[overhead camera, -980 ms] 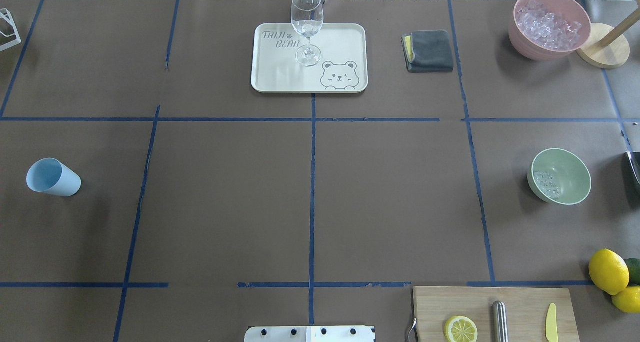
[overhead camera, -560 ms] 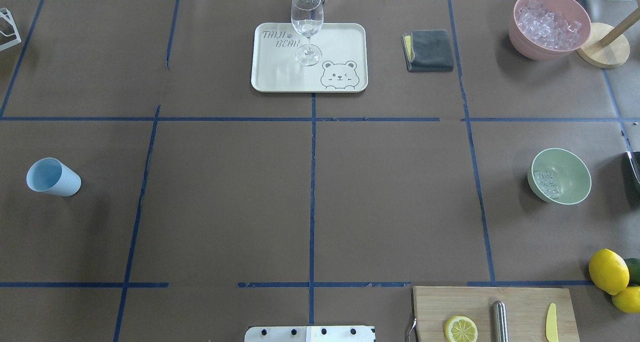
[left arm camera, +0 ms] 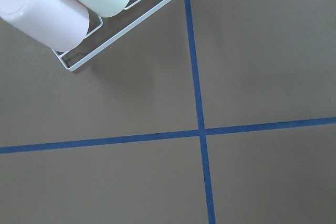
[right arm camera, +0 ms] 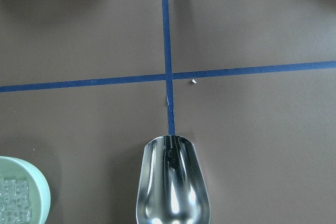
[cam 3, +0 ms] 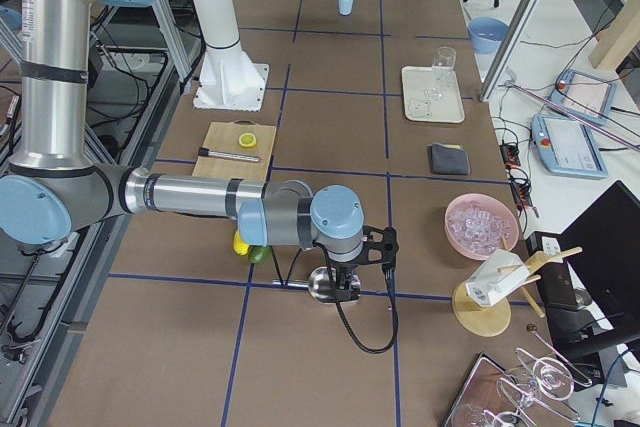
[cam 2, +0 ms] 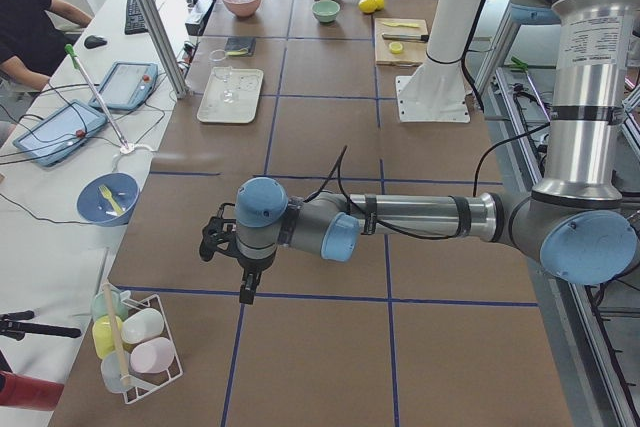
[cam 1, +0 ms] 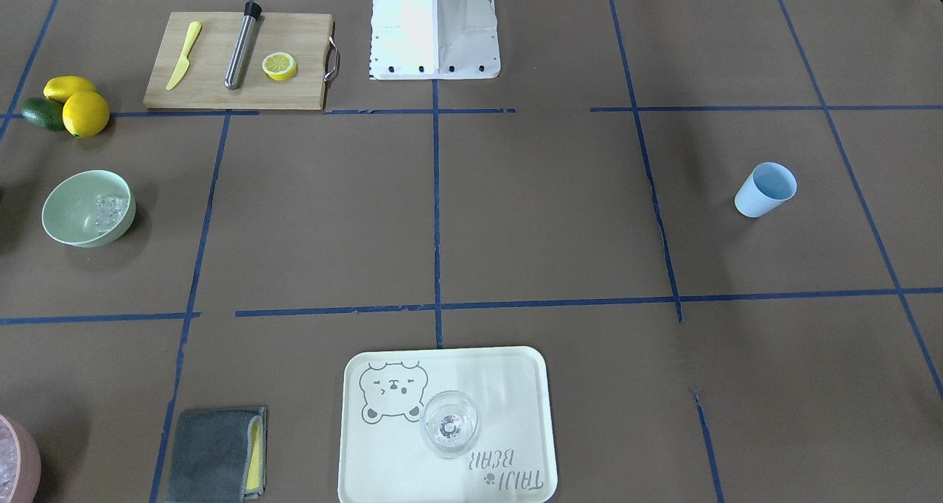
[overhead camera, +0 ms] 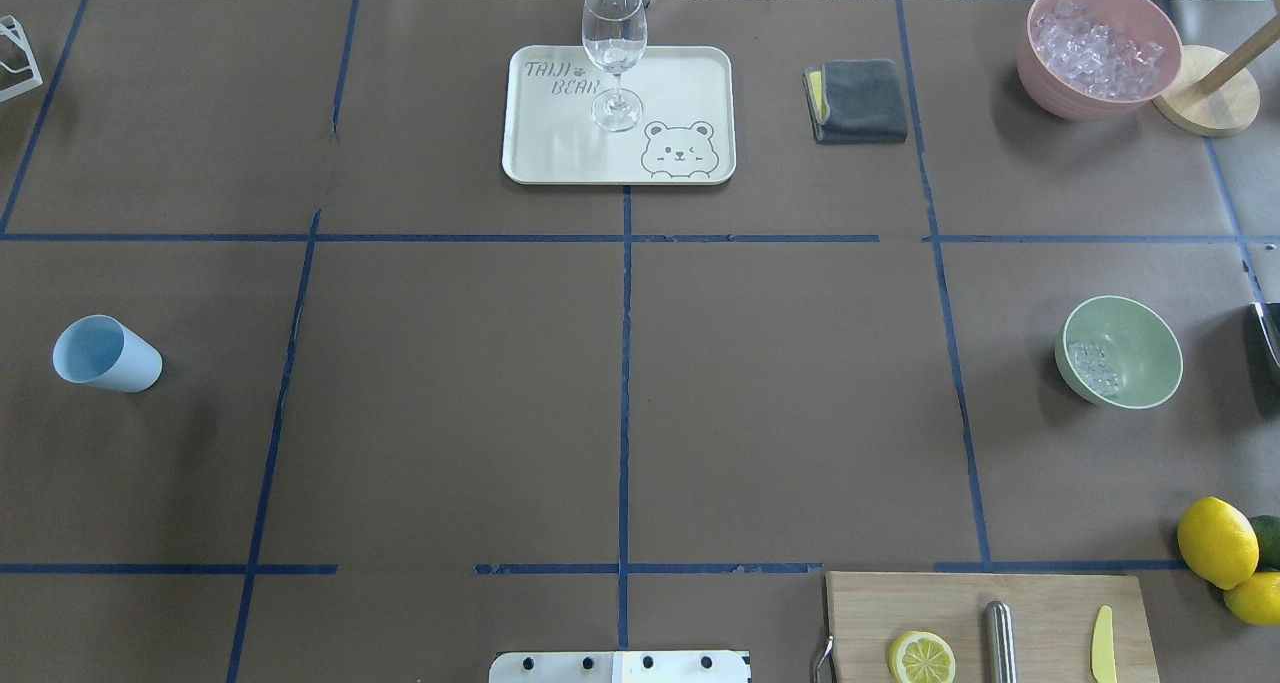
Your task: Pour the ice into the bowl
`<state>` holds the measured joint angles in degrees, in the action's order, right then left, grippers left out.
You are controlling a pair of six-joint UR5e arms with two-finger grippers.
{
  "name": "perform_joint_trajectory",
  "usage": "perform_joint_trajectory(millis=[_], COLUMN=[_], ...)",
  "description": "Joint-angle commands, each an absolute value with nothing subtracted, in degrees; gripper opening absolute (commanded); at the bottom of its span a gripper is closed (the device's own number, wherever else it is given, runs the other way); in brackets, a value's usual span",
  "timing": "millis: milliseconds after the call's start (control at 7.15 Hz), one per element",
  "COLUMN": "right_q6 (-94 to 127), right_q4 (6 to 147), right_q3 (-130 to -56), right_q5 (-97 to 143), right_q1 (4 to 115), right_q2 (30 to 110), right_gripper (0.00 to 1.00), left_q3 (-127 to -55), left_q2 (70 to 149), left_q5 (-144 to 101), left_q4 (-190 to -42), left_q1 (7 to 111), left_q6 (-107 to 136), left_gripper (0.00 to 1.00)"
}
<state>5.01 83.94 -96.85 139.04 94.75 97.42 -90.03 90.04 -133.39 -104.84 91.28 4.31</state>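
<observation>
The pale mint-green bowl stands at the table's right side, with a few clear ice cubes inside it. It also shows in the front view and at the lower left of the right wrist view. A shiny, empty metal scoop lies right of the bowl under the right wrist camera. My right gripper hangs by the scoop, and I cannot tell its state. My left gripper hangs over bare table far from the bowl, and I cannot tell its state either.
A light blue cup stands far left. A pink container of ice and a wooden stand sit back right. A tray with a wine glass, a grey cloth, a cutting board and lemons are also on the table.
</observation>
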Motion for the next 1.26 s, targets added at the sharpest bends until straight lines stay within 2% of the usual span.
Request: perform_joint_trajectory(millis=[0, 1119], right_q6=[5.01, 5.01], right_q4=[83.94, 83.94], right_q3=[-96.86, -96.77], right_q5=[139.04, 139.22], right_q1=[94.75, 94.75], right_q2=[97.56, 97.82], right_gripper=[1.00, 1.00], left_q3=[-90.09, -94.48], left_q2=[89.91, 89.83], left_q5=[-133.42, -133.15], left_q4=[-103.37, -94.31], left_q1=[91.32, 90.79], left_q6=[4.22, 3.78], left_gripper=[1.00, 1.00])
